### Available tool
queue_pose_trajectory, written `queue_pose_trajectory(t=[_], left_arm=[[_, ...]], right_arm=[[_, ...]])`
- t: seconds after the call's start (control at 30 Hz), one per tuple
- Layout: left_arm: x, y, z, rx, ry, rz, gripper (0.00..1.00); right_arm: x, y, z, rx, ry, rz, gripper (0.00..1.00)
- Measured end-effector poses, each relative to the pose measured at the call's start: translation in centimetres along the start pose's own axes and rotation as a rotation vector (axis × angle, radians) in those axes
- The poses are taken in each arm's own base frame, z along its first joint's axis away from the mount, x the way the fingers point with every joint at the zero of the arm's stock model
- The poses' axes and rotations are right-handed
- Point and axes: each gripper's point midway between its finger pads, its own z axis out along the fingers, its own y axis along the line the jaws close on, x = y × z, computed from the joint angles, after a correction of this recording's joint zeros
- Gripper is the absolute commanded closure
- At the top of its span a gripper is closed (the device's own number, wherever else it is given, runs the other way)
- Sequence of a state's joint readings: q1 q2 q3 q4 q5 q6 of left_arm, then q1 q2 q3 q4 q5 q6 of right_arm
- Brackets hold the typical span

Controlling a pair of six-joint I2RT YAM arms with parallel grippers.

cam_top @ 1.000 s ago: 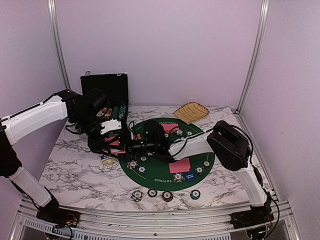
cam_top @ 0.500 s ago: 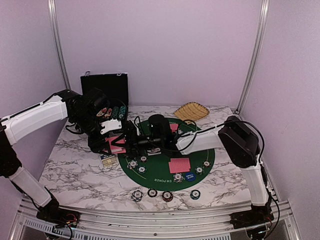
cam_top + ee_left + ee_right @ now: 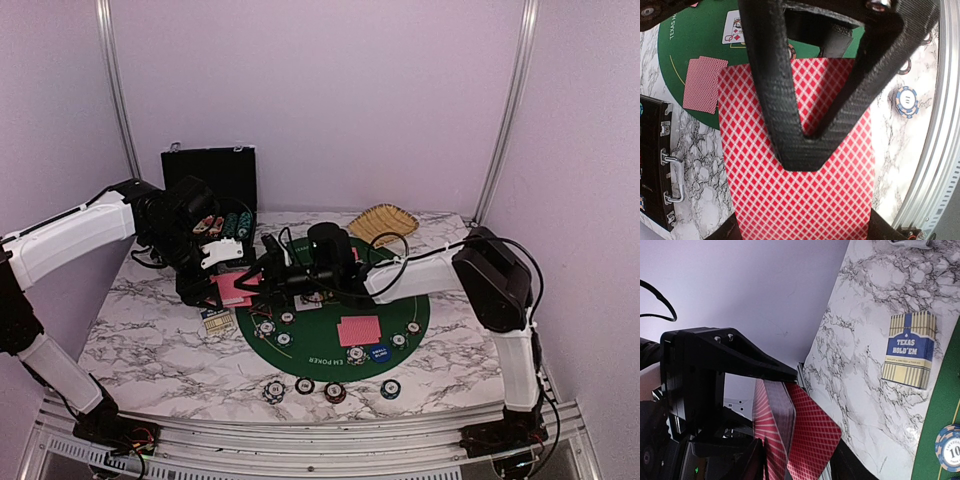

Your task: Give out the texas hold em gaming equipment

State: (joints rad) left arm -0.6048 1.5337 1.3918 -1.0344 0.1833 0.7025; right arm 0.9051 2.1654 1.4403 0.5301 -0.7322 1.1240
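Four chips [image 3: 335, 392] sit in a row at the table [image 3: 150, 340] front edge. Behind them is a green mat [image 3: 320, 345] w/ face-down cards [image 3: 360, 330] and a blue button [image 3: 380, 352]. A card box [image 3: 907, 350] lies just left of the mat. Above it, L gripper [image 3: 232, 287] clamps a red-backed deck [image 3: 800, 200]. R gripper [image 3: 258, 278] is at the deck's edge, jaws either side of a fanned card [image 3: 812, 437]; can't tell if it grips. Black case [image 3: 210, 175] and basket [image 3: 383, 222] are at the back.

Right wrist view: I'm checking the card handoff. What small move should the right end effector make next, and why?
Probably close the right end effector on the offset card and draw it off: the left end effector clamps the deck, and that card juts out sideways.
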Motion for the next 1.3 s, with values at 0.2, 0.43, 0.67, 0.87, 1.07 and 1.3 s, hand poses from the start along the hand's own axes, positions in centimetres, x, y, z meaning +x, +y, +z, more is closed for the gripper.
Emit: queue_pose_trajectory(t=[0.2,0.43,0.67,0.87,1.07,1.3], left_arm=[[0.0,0.0,0.0,0.0,0.0,0.0,1.0],[0.0,0.0,0.0,0.0,0.0,0.0,1.0],[0.0,0.0,0.0,0.0,0.0,0.0,1.0],[0.0,0.0,0.0,0.0,0.0,0.0,1.0],[0.0,0.0,0.1,0.001,0.001,0.0,1.0],[0.0,0.0,0.1,0.002,0.003,-0.001,1.0]], right_arm=[[-0.3,0.4,-1.0,0.005,-0.01,0.001,0.75],[-0.7,1.1,-1.8,0.007,-0.022,0.003,0.84],[-0.9,0.6,-2.7,0.022,-0.031,0.018,0.84],[-1.1,0.5,-3.0,0.025,-0.037,0.02,0.85],[-0.6,0.3,-3.1,0.009,-0.027,0.046,0.85],[-0.3,1.9,-3.0,-0.057,-0.014,0.061,0.8]])
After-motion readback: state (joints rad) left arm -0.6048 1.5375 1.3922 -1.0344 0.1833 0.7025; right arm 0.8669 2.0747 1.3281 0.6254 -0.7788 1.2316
